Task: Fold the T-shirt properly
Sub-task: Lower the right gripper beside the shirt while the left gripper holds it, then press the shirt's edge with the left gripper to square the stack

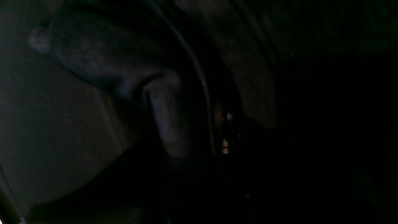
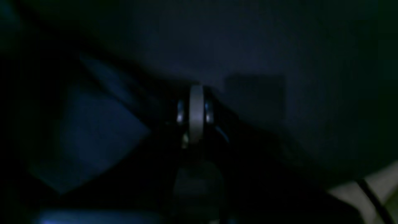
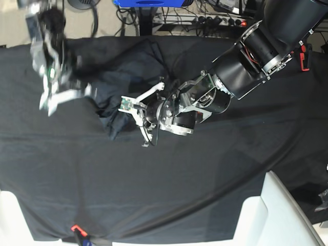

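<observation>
Plain black tablecloth [image 3: 205,174] is covering the whole table, reaching nearly every edge of the base view, creased in long lines.

Dark slate blue-grey knit T-shirt [image 3: 120,77] is lying bunched in the upper-left middle of the cloth, rumpled into folds, with a lower lobe trailing down toward the centre. Hard to separate from the cloth at its far edges.

Left arm, a bulky black and silver body, is entering from the upper right and slanting down to the shirt's lower right edge. Left gripper [image 3: 134,119] is sitting over that trailing lobe, its jaws nearly closed. Left wrist view is very dark: only a grey fold of fabric [image 1: 161,109] is showing close to the lens; contact with the fabric cannot be told.

Right gripper [image 3: 56,97], silver and white, is hanging at the shirt's left edge near the cloth's upper left. It is blurring in the base view, and the right wrist view is nearly black, but its jaws are shut.

White chair backs [image 3: 271,215] are standing at the lower edge.
</observation>
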Available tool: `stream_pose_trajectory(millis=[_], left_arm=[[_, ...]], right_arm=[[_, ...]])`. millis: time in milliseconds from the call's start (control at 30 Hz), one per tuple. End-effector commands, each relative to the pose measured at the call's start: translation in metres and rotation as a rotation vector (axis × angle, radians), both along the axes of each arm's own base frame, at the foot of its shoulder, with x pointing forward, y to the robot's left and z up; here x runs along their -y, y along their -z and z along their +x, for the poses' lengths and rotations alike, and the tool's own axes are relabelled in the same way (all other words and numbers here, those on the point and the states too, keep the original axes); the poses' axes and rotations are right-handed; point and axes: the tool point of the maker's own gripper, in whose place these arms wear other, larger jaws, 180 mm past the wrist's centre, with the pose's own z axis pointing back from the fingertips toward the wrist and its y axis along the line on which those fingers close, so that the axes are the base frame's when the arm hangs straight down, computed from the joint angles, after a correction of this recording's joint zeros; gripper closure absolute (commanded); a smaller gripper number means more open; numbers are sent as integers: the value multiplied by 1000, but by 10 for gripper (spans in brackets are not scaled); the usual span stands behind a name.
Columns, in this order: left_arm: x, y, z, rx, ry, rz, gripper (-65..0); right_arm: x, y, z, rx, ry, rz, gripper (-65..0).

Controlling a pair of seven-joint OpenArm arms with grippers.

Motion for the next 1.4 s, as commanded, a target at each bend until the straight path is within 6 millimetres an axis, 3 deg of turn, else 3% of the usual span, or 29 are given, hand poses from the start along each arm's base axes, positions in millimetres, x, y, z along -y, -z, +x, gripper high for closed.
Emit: stream_pose_trajectory(millis=[0, 167, 333, 667, 767, 900, 1000, 1367], left_arm=[[1, -6, 8, 21, 9, 8, 0], [-9, -4, 9, 22, 3, 21, 0], [-15, -3, 10, 24, -2, 31, 0], [4, -17, 19, 33, 28, -37, 0], [-2, -7, 18, 19, 44, 9, 0], [5, -4, 14, -13, 60, -16, 0], [13, -2, 13, -33, 60, -33, 0], [33, -23, 36, -39, 76, -119, 0]], right_arm=[[5, -7, 15, 32, 1, -14, 0], [13, -7, 48, 43, 19, -29, 0], [12, -7, 56, 44, 24, -27, 0], [-21, 18, 14, -37, 16, 35, 0], [-27, 24, 2, -61, 19, 47, 0], [-28, 31, -12, -86, 6, 12, 0], [-41, 37, -26, -109, -1, 14, 0], [-67, 39, -46, -128, -15, 12, 0]])
